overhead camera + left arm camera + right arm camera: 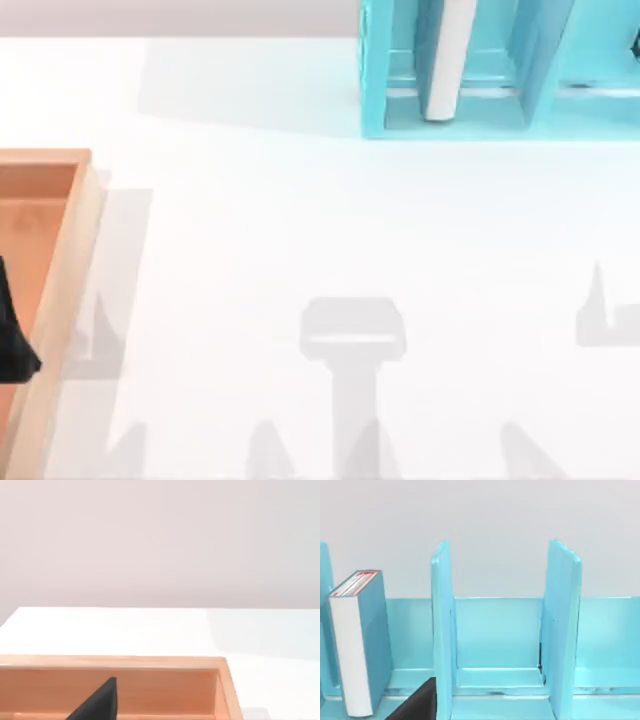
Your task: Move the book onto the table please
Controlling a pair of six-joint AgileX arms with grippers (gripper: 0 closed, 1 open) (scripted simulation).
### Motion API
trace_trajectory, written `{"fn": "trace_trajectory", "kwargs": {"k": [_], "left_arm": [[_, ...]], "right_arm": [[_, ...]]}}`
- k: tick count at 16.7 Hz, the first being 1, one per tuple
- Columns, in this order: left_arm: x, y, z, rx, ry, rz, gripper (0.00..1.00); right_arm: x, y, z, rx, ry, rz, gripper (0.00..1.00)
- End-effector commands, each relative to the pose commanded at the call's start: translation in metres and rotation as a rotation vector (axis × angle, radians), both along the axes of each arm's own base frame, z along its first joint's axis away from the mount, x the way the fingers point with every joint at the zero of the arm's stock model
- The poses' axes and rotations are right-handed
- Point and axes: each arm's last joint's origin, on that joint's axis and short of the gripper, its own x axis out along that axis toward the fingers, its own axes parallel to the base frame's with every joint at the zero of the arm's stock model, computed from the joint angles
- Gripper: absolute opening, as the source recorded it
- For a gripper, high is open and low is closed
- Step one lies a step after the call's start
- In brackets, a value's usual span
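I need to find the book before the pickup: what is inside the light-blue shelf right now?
The book stands upright in one compartment of the shelf, white spine facing outward. The neighbouring compartment looks bare. The shelf's right end runs past the picture edges, so what it holds is unseen.

Open white table [330, 230] mid-scene, tray [75, 260] at left edge, shelf [375, 100] dividers flanking upright book [448, 60]

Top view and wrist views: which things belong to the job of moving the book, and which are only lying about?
Job:
- book, upright in a shelf compartment
- shelf
- table
- right end effector, near the shelf

Lying about:
- tray
- left end effector, over the tray
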Motion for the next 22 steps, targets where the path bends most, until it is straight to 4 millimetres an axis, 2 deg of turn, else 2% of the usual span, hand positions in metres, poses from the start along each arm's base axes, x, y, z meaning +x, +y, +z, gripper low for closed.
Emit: {"fn": "trace_trajectory", "kwargs": {"k": [2, 4, 6, 8, 11, 13, 15, 19, 22], "left_arm": [[0.0, 0.0, 0.0, 0.0, 0.0, 0.0, 1.0], [0.0, 0.0, 0.0, 0.0, 0.0, 0.0, 1.0], [0.0, 0.0, 0.0, 0.0, 0.0, 0.0, 1.0], [0.0, 0.0, 0.0, 0.0, 0.0, 0.0, 1.0], [0.0, 0.0, 0.0, 0.0, 0.0, 0.0, 1.0], [0.0, 0.0, 0.0, 0.0, 0.0, 0.0, 1.0], [0.0, 0.0, 0.0, 0.0, 0.0, 0.0, 1.0], [0.0, 0.0, 0.0, 0.0, 0.0, 0.0, 1.0], [0.0, 0.0, 0.0, 0.0, 0.0, 0.0, 1.0]], "right_arm": [[0.014, 0.005, 0.024, 0.007, -0.023, -0.01, 1.0], [0.038, 0.013, 0.046, 0.015, -0.026, -0.02, 1.0], [0.072, 0.026, 0.058, 0.022, -0.008, -0.029, 1.0], [0.114, 0.045, 0.058, 0.024, 0.026, -0.035, 1.0], [0.176, 0.084, 0.031, 0.016, 0.092, -0.038, 1.0], [0.209, 0.112, -0.002, 0.007, 0.135, -0.037, 1.0], [0.233, 0.139, -0.038, -0.002, 0.167, -0.035, 1.0], [0.254, 0.179, -0.097, -0.004, 0.188, -0.028, 1.0], [0.259, 0.194, -0.118, 0.002, 0.183, -0.025, 1.0]]}}
